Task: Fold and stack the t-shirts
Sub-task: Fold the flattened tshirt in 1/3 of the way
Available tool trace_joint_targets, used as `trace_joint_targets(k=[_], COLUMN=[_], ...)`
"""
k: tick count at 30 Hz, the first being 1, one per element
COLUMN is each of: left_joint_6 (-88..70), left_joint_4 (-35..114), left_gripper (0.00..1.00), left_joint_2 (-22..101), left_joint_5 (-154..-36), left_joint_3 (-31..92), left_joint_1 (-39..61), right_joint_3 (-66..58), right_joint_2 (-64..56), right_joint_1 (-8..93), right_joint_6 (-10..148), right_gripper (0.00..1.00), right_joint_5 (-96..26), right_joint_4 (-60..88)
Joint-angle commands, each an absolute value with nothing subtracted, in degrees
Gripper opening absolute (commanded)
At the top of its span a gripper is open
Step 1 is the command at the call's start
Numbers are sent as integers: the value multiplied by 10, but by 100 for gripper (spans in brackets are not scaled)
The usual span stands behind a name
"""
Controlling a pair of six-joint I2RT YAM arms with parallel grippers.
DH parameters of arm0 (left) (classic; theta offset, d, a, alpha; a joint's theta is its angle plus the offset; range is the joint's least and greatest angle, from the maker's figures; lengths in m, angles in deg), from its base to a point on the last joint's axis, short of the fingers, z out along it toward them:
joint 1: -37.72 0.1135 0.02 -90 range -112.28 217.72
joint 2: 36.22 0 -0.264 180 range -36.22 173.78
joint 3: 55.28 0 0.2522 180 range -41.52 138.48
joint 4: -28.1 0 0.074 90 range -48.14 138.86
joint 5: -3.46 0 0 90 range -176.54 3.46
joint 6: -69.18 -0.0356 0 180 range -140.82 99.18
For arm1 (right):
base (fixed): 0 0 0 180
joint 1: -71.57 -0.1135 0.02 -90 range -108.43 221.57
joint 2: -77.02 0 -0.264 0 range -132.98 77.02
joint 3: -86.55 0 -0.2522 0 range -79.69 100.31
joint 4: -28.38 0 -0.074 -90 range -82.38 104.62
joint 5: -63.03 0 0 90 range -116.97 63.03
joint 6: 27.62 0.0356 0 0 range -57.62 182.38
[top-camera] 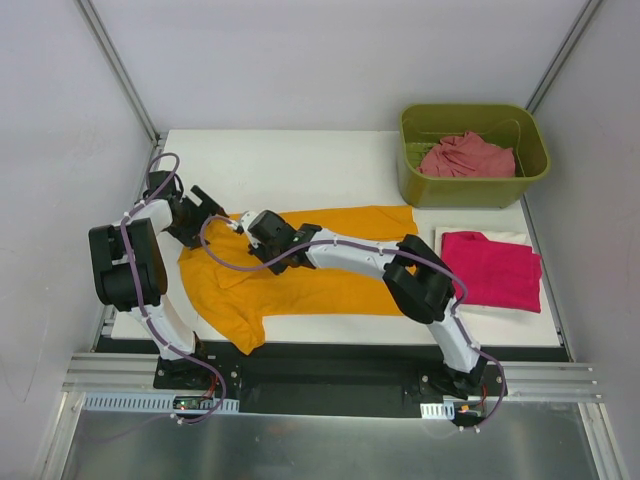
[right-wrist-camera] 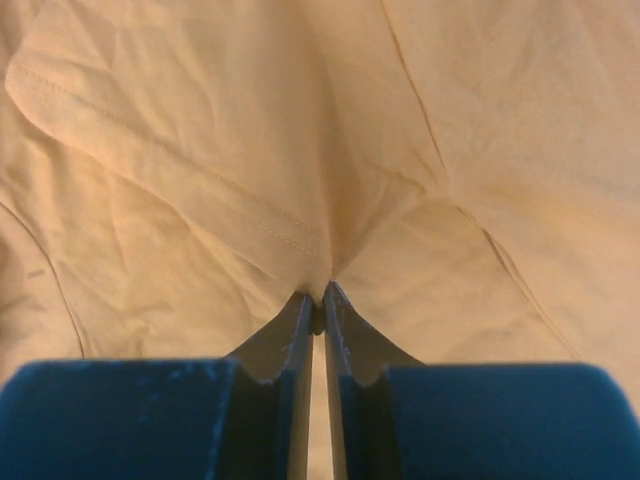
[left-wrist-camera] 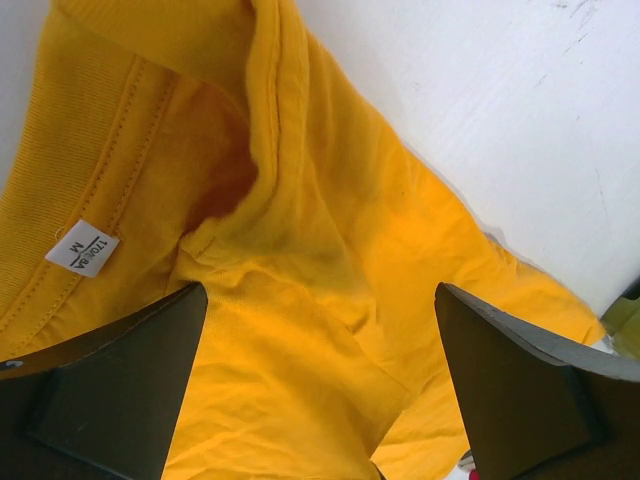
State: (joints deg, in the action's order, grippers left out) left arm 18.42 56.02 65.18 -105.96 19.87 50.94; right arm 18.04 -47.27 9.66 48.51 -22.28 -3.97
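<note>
The orange-yellow t-shirt [top-camera: 330, 265] lies spread across the table's middle, one part hanging over the near edge. Its collar and size label [left-wrist-camera: 82, 248] show in the left wrist view. My left gripper [top-camera: 213, 213] is open and empty at the shirt's collar end, its fingers [left-wrist-camera: 110, 380] wide apart above the cloth [left-wrist-camera: 300, 330]. My right gripper [top-camera: 249, 229] is shut, pinching a fold of the orange shirt [right-wrist-camera: 318, 296] close beside the left gripper. The magenta t-shirt [top-camera: 492, 268] lies folded at the right. The salmon-pink t-shirt [top-camera: 467, 157] is crumpled in the bin.
The olive-green bin [top-camera: 410, 170] stands at the back right corner. A white sheet [top-camera: 480, 235] lies under the magenta shirt. Grey walls close in the table on the left, back and right.
</note>
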Motion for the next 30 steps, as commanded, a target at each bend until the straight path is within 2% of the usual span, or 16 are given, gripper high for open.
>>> trace_joint_targets(k=[1,3,4,7,12,20,25,30], left_joint_6=[150,149,150,154,149,142,135,124], left_joint_4=[562,568,568,571,592,632,632,632], left_gripper=[99,99,99,99,99,99,99,99], left_joint_2=[659,653,651,638,624,634,645,704], left_joint_5=[-1049,-1074,-1078,-1079,-1038,-1056,-1079,-1089], left_joint_3=[214,219,219,220,238,306,303,322], left_joint_1=[513,515,515,515,515,508,467,457], right_joint_3=[156,149,143,128,59,6,8,34], right_joint_2=[-421,-409,-395,-355,-289,-250,-275,-319], right_joint_1=[92,93,93,102,152,321,407,442], right_joint_6=[474,479,489,502,541,615,643,644], right_gripper=[30,62,81,99,100,100,100,100], right_joint_5=[-199,-166,-154,-118,-100,-103,-154,-174], right_joint_4=[-85,-96,-99,-101,-81,-94,-95,-109])
